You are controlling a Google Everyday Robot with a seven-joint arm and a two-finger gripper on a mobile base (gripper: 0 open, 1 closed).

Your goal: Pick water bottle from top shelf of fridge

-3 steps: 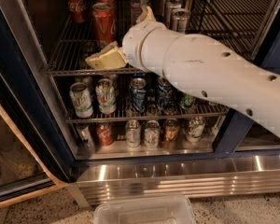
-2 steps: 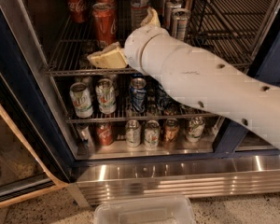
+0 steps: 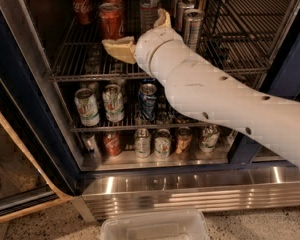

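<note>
The water bottle (image 3: 149, 4) stands on the top shelf (image 3: 75, 64) of the fridge (image 3: 190, 190), between red cola cans and slim silver cans; only its clear ribbed lower part shows. My gripper (image 3: 141, 33) is open just in front of and below the bottle, at the end of my white arm (image 3: 215, 99). One tan finger (image 3: 119, 48) points left over the rack and the other (image 3: 163, 18) points up beside the bottle. Nothing is held.
Red cola cans (image 3: 111, 20) stand left of the bottle and silver cans (image 3: 192, 28) right of it. The lower racks hold several cans (image 3: 113, 102). The open glass door (image 3: 15, 174) is at the left. A clear plastic bin (image 3: 155, 226) lies on the floor in front.
My arm has reached a little deeper into the fridge, bringing the open gripper closer to the water bottle.
</note>
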